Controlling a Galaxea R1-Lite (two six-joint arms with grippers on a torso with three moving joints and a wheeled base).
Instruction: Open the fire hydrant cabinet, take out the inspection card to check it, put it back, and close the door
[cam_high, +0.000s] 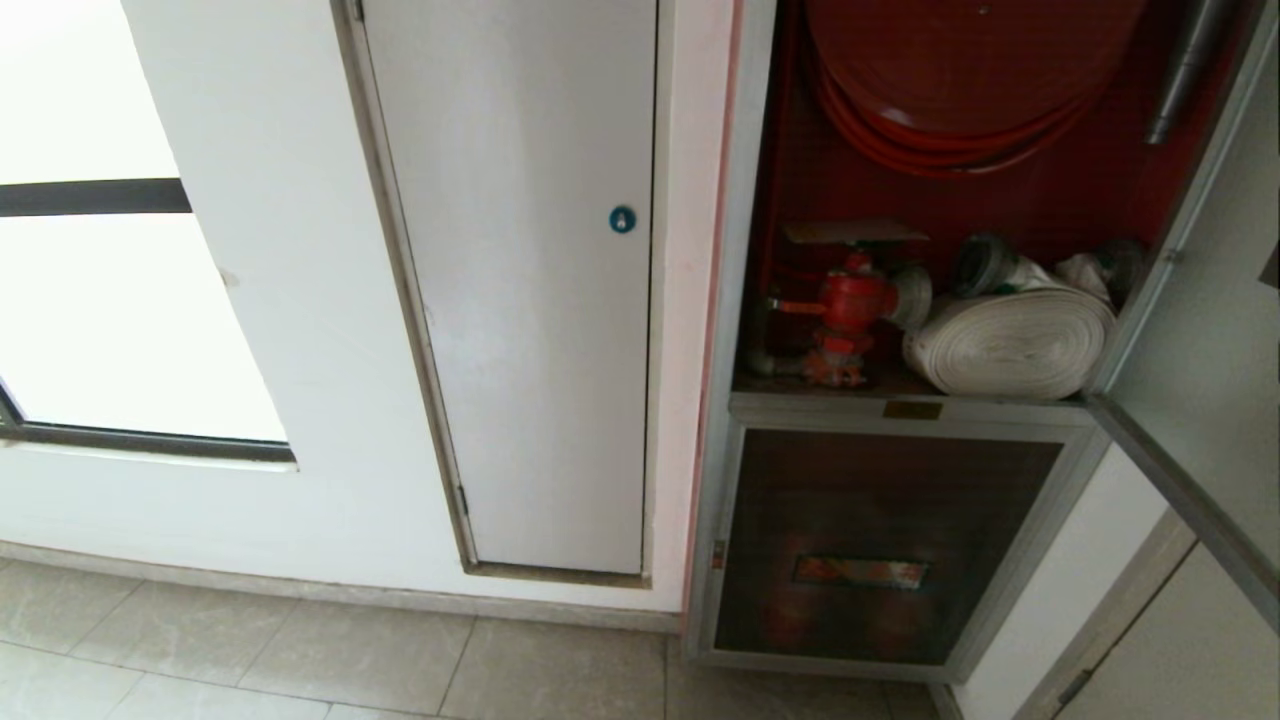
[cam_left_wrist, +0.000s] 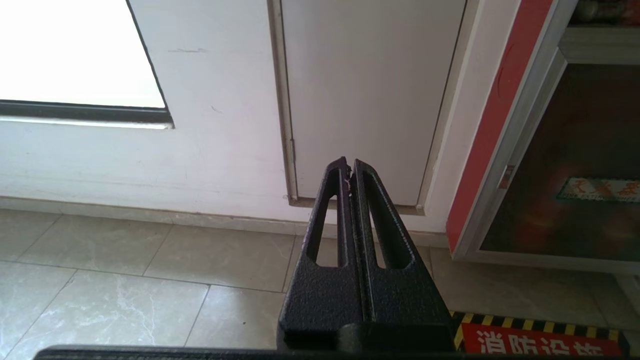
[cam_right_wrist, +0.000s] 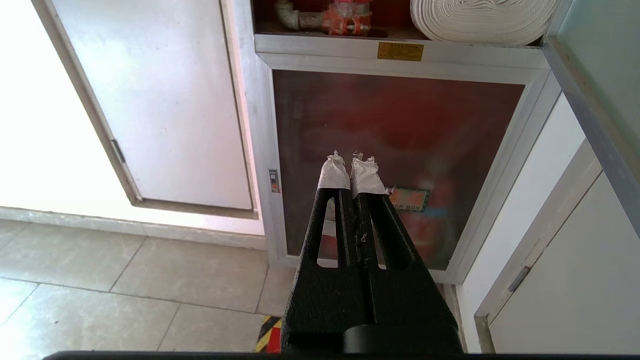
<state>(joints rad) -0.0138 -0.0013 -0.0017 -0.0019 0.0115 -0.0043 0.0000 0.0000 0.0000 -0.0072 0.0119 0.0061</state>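
Head view: tall silver-metal-framed fire hydrant cabinet (cam_high: 745, 330) at 3 o'clock, standing open, red inside. Red hose reel (cam_high: 960, 70) at top of compartment; red valve (cam_high: 845, 310) on compartment floor, white rolled hose (cam_high: 1010, 340) just beside it toward 3 o'clock. Small brass plate (cam_high: 912, 409) on frame rail directly below. Silver-framed door (cam_high: 1200, 330) swung out at far 3 o'clock, lower edge running toward 5 o'clock. Smaller dark panel with red label (cam_high: 880, 550) below, at 5 o'clock, closed. Plain white door (cam_high: 530, 300) with round blue lock (cam_high: 622, 219) at centre, shut. Bright window (cam_high: 110, 300) at 9 o'clock. Pale tiled floor (cam_high: 300, 650) along 6 to 7 o'clock. Inspection card visible, lying flat on top of red valve. Neither arm in head view.

Left wrist view: left gripper (cam_left_wrist: 348, 167), black, fingers pressed together, holding nothing, aimed at lower edge of white door, well apart from it, above floor tiles.

Right wrist view: right gripper (cam_right_wrist: 351, 162), black with white-wrapped fingertips (cam_right_wrist: 332, 175), tips closed against each other, empty, pointed at dark lower panel, not touching it. Open cabinet's valve and rolled hose beyond, toward 12 o'clock.
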